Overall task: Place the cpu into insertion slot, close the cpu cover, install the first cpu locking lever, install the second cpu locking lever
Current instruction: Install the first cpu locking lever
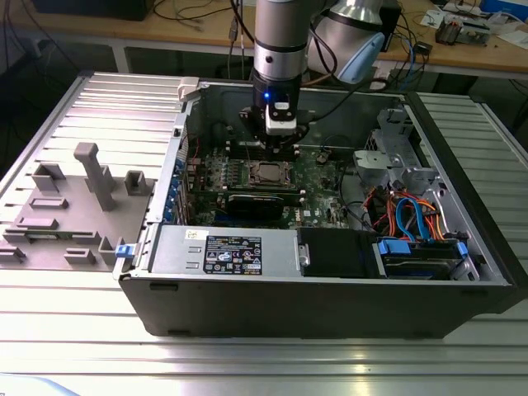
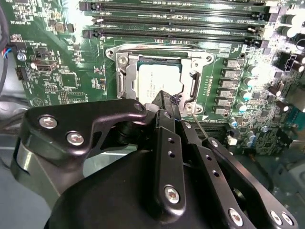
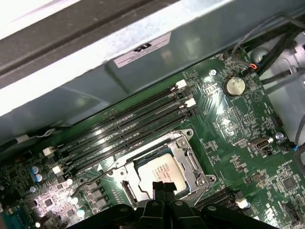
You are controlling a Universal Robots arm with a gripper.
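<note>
On a ribbed metal table (image 1: 82, 363), inside an open computer case (image 1: 330, 305). Held the gripper (image 3: 163, 186) with fingers pressed together, empty, tips over one edge of the cpu (image 3: 162, 170). Found the cpu seated in the insertion slot (image 3: 129, 187), the cpu cover (image 3: 190, 164) flat around it, memory slots (image 3: 128, 129) beyond.

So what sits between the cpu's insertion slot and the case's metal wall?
Rows of long black memory slots, seen in the first wrist view.
</note>
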